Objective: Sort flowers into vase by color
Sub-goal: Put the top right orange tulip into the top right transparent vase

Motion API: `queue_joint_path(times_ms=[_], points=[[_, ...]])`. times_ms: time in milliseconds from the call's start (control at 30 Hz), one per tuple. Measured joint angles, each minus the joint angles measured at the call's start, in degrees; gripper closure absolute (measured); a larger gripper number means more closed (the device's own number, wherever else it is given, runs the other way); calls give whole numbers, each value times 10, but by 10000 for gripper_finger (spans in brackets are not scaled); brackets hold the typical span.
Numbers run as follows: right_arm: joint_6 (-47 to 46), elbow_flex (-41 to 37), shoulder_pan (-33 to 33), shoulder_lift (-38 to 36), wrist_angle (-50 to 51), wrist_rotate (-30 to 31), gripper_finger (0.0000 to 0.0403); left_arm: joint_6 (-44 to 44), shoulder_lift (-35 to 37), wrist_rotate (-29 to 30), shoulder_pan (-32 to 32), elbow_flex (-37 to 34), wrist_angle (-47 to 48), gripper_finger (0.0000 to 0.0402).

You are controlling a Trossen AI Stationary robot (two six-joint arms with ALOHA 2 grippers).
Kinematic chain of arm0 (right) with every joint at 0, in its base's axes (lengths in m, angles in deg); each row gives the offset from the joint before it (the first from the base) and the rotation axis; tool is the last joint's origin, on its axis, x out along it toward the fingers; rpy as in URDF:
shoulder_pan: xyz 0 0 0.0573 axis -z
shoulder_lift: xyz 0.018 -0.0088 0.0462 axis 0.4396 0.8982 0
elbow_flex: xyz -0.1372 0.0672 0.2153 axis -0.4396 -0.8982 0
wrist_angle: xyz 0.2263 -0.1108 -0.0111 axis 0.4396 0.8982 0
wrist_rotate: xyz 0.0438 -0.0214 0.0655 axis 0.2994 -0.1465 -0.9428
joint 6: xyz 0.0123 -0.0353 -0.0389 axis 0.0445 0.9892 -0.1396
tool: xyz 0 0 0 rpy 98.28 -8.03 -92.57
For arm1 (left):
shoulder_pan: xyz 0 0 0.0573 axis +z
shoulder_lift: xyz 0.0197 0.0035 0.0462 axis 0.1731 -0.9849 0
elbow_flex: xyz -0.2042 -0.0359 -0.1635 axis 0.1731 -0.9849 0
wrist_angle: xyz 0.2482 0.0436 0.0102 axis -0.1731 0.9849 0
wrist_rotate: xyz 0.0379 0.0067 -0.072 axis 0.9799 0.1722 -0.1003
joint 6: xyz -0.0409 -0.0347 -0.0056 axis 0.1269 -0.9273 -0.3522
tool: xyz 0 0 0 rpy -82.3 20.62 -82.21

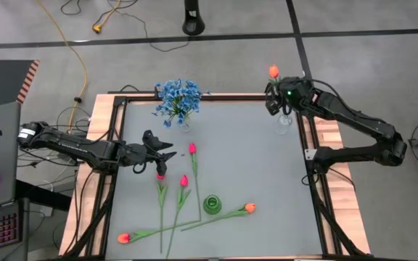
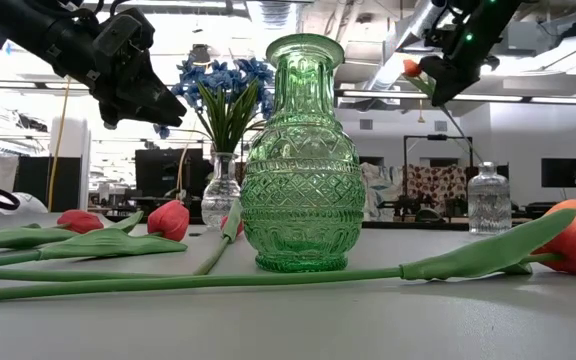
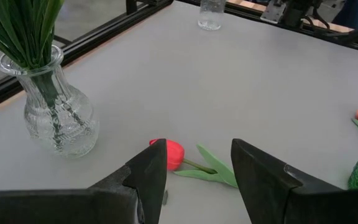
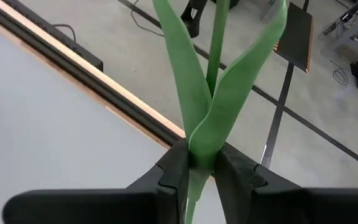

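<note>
My right gripper (image 1: 275, 101) is at the table's far right corner, above a small clear vase (image 1: 284, 120), and is shut on an orange tulip (image 1: 273, 71) whose head points up and away. My left gripper (image 3: 194, 168) hovers open at the table's left, over a pink-red tulip (image 3: 168, 153) that lies flat on the table. Two more pink-red tulips (image 1: 183, 180) and two orange tulips (image 1: 250, 208) lie near the green vase (image 1: 212, 204). The blue flowers (image 1: 178, 96) stand with their stems in a clear vase (image 3: 58, 115). My right gripper pinches the orange tulip's stem where its long green leaves join it (image 4: 201, 146), between the two fingers. The fingers (image 4: 174, 167) slant down and lie across the stem. The tulip leans, head above the gripper; the stem's lower part shows below the gripper.
The table has a raised black frame and wooden border (image 1: 115, 109) all round. The green vase stands upright near the front middle, among the lying stems (image 1: 194, 190). Bare grey surface (image 1: 245, 152) lies between the two clear vases and the middle.
</note>
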Motion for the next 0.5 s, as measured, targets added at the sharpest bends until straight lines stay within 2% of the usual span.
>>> queue_joint_path(times_ms=[200,500], points=[[-14,0,0,0,19,0,286,0,0,0,0,0,0,235],[-40,0,-2,-2,92,-1,225,0,0,0,0,0,0,235]])
